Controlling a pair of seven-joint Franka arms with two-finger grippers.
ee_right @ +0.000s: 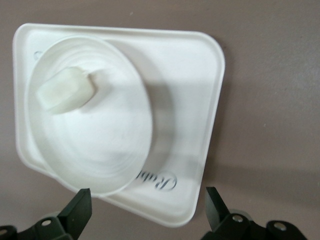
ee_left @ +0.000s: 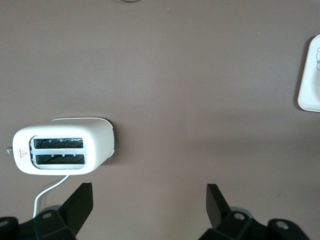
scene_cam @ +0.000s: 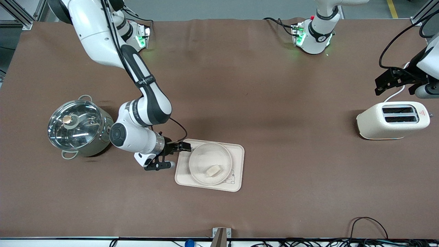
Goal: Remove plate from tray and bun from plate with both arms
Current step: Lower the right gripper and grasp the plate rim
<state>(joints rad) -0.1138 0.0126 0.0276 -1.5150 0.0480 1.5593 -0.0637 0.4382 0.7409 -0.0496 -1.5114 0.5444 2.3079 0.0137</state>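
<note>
Brown table (scene_cam: 240, 85), right tool (scene_cam: 173, 156) wide open, empty, left tool (scene_cam: 389, 82) likewise

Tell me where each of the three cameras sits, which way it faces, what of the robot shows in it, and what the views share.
Front view: high across the table, facing both arms; the plate with the bun lies on the tray.
Left wrist view: on the left arm, looking down at the toaster; open left gripper shows.
Right wrist view: on the right arm, looking down at plate and bun; open right gripper shows.
Shared: the tray appears in all three views.
</note>
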